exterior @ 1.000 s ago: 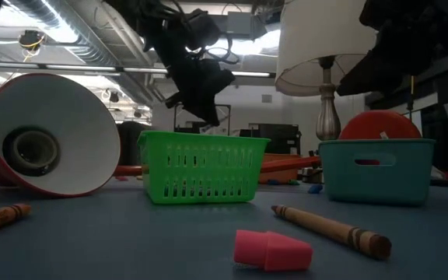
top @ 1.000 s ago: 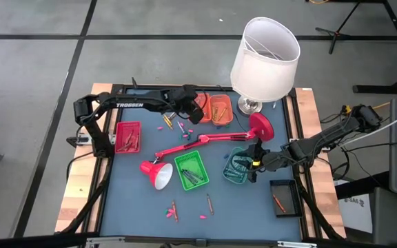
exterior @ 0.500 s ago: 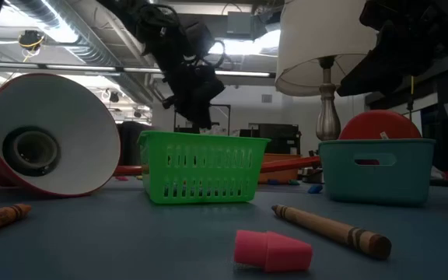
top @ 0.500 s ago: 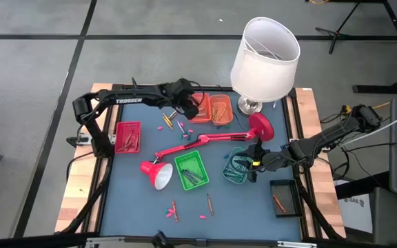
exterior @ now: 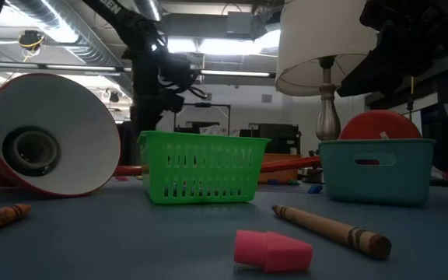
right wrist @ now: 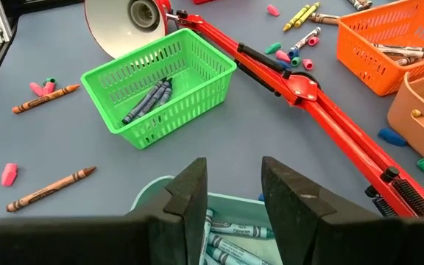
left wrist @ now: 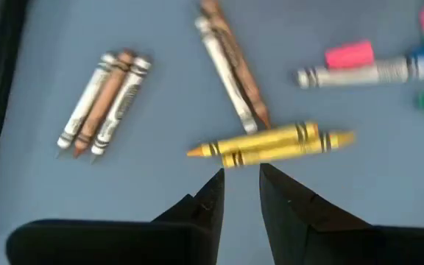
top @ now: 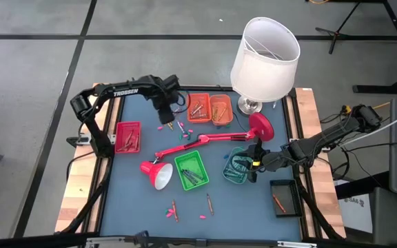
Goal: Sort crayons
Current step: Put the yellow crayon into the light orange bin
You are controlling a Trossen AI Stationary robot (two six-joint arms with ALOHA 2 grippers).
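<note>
Left tool hovers by yellow crayons; nearer crayons blurred.

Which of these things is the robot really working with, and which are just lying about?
Part of the job:
yellow crayons
green basket
teal basket
orange basket
left hand

Just lying about:
red desk lamp
white lampshade
pink cap

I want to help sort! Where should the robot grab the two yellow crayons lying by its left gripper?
Probably around the middle of the yellow crayons, coming straight down from above. They lie flat, side by side and touching, so fingers closing across their width could take both. The left gripper is open just short of them. Near the middle, one side sits against the ends of a brown and a white crayon, so a spot just clear of them looks safer.
</note>
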